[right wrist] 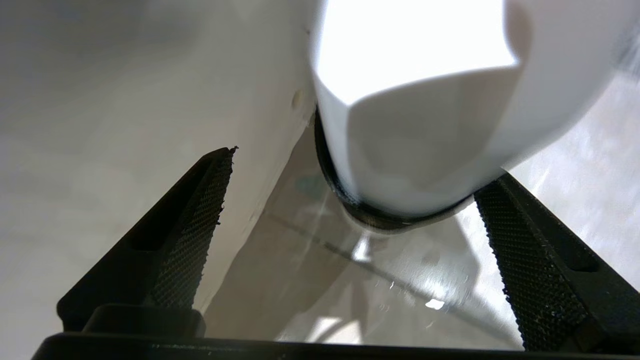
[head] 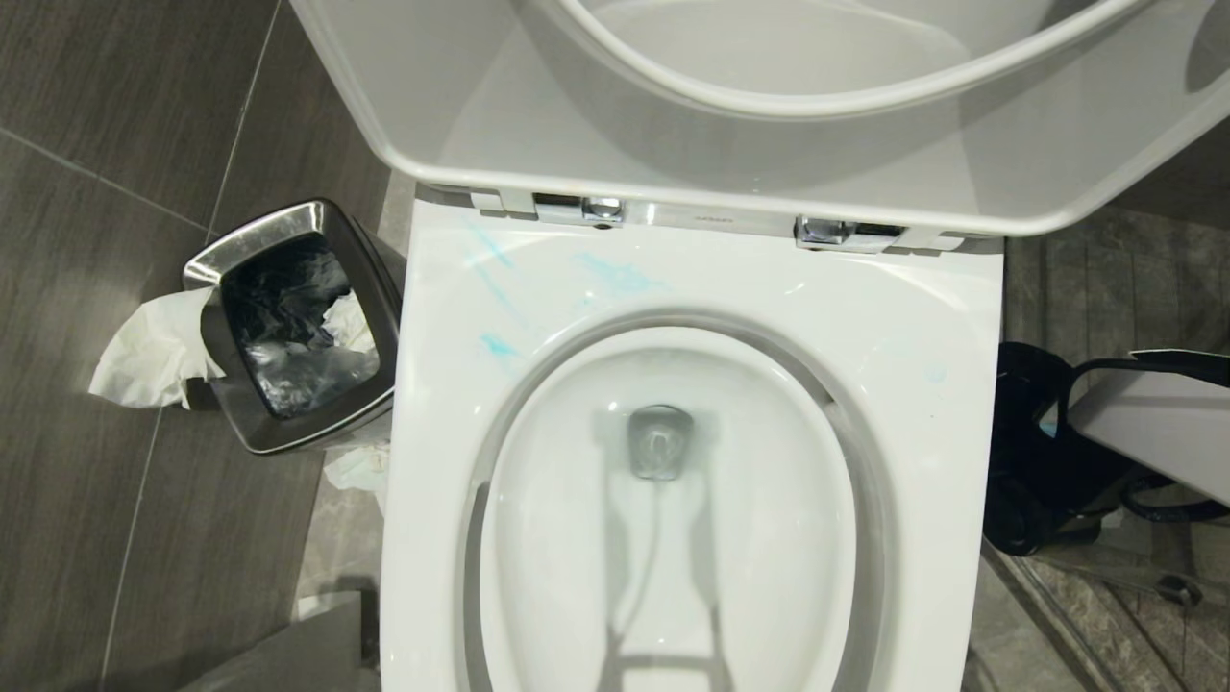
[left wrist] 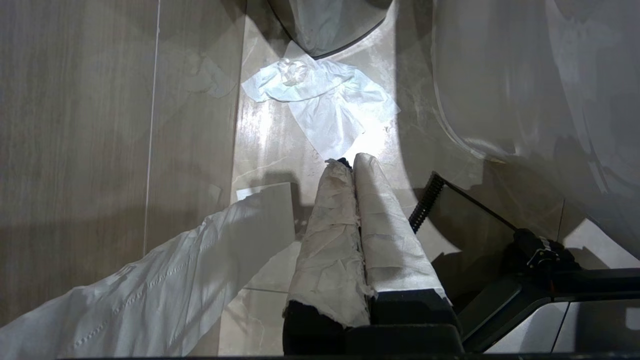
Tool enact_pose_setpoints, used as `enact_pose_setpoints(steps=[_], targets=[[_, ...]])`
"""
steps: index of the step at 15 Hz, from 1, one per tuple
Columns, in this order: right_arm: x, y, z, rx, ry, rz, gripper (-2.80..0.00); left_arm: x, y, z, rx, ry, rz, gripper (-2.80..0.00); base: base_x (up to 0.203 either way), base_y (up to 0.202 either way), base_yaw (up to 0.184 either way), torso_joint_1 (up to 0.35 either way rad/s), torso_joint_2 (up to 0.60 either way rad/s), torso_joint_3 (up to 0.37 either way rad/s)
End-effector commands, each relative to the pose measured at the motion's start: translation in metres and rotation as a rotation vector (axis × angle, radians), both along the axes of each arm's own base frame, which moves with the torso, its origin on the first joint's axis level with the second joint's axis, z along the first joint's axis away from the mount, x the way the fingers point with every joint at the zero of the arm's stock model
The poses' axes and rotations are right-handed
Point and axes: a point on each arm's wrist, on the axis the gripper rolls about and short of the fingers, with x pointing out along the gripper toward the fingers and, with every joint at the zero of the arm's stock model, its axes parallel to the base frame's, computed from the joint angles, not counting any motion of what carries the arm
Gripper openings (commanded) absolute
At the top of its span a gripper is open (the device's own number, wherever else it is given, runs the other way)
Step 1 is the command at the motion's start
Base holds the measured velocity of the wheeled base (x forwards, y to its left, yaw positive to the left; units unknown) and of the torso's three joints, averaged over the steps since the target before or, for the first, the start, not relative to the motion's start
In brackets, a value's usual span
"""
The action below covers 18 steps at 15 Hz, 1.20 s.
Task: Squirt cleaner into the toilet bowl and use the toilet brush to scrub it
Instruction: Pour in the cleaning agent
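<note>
Overhead, toilet bowl stands open with seat and lid tipped up, pale blue-green cleaner streaked across the back of its rim near the hinges, steel waste bin just beside it on my left. My left gripper hangs low over the floor tiles, paper-wrapped fingers pressed together on nothing, crumpled tissue lying ahead. My right gripper is spread wide, holding nothing, with a white rounded object, which I cannot identify, close between the jaws; toilet brush not seen.
</note>
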Motion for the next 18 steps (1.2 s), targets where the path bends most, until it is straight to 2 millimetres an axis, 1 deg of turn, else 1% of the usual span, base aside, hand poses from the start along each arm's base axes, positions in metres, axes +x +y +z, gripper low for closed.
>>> enact_pose_setpoints(steps=[1, 3, 5, 8, 11, 14, 18], targets=[[0.008, 0.004, 0.003, -0.044, -0.055, 0.001, 0.0, 0.0, 0.0, 0.0, 0.0, 0.001, 0.0, -2.8, 0.0, 0.0, 0.0, 0.0, 0.0, 0.0], [0.013, 0.009, 0.004, -0.081, -0.084, 0.011, 0.0, 0.0, 0.0, 0.0, 0.0, 0.0, 0.0, -2.8, 0.0, 0.0, 0.0, 0.0, 0.0, 0.0], [0.013, 0.013, 0.001, -0.117, -0.09, 0.017, 0.0, 0.0, 0.0, 0.0, 0.0, 0.001, 0.0, -2.8, 0.0, 0.0, 0.0, 0.0, 0.0, 0.0], [0.012, 0.013, 0.0, -0.14, -0.093, 0.014, 0.0, 0.0, 0.0, 0.0, 0.0, 0.0, 0.0, -2.8, 0.0, 0.0, 0.0, 0.0, 0.0, 0.0], [0.007, 0.005, -0.003, -0.144, -0.068, 0.0, 0.0, 0.0, 0.0, 0.0, 0.0, 0.001, 0.0, -2.8, 0.0, 0.0, 0.0, 0.0, 0.0, 0.0], [0.006, -0.001, 0.004, -0.143, -0.082, -0.016, 0.0, 0.0, 0.0, 0.0, 0.0, 0.0, 0.0, -2.8, 0.0, 0.0, 0.0, 0.0, 0.0, 0.0], [0.007, -0.001, 0.01, -0.141, -0.103, -0.019, 0.0, 0.0, 0.0, 0.0, 0.0, 0.002, 0.0, -2.8, 0.0, 0.0, 0.0, 0.0, 0.0, 0.0]])
